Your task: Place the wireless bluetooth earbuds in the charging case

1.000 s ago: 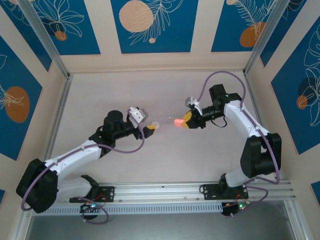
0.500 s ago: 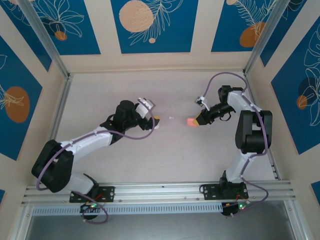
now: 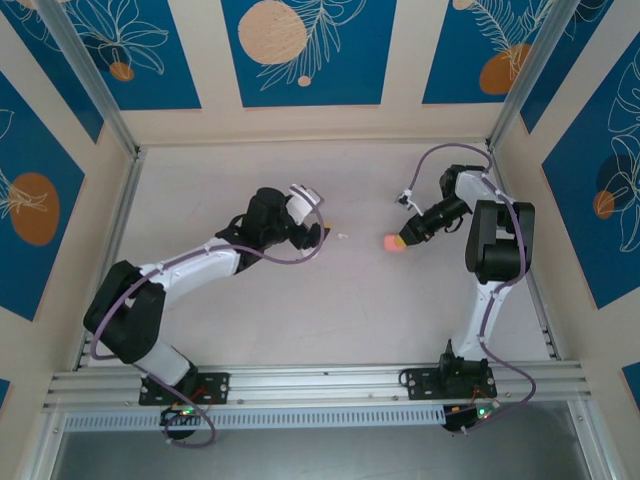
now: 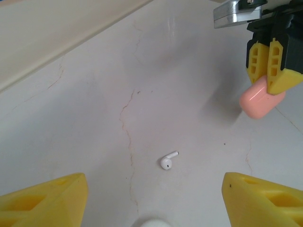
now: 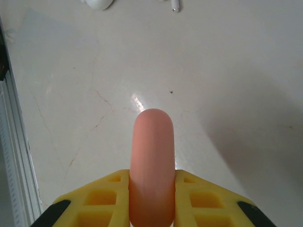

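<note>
One white earbud [image 4: 168, 161] lies loose on the tabletop [image 4: 94, 118] between the hands, just ahead of the empty, wide-spread left hand [image 4: 154, 194], and an off-centre pinch could flick it away from the pink case [image 5: 152, 156] clamped in the right hand [image 4: 268, 71] further right.

One white earbud [image 4: 168, 161] with a short stem lies on its side on the pale table [image 3: 300, 300], around the middle. To its right and apart from it is the salmon-pink charging case [image 5: 152, 156], a smooth rounded pill shape, pinched edge-on in the right gripper [image 5: 152, 182].
</note>
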### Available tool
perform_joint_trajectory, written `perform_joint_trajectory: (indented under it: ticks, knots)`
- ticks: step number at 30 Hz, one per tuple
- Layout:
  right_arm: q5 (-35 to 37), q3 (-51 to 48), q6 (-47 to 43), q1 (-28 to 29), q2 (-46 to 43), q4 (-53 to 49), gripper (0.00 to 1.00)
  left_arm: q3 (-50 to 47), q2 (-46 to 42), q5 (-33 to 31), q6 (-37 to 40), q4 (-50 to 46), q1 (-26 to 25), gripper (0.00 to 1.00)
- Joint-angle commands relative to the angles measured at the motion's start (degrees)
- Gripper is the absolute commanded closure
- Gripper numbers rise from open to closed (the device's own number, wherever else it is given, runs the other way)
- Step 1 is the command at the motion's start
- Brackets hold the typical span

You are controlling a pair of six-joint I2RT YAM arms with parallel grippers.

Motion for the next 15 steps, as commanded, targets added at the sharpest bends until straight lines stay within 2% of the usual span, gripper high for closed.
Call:
perform_joint_trajectory:
  ticks: [1,15]
  knots:
    - [0.7,1.3,0.3,-0.4,1.5,-2.8,0.82,2.9,1.5,-0.8,0.8,-1.8,-1.1,0.27]
    - [2.2,4.8,0.6,-0.2,6.4,-4.7,0.81,4.6,2.4,-2.8,1.3,-2.5,-2.2,0.27]
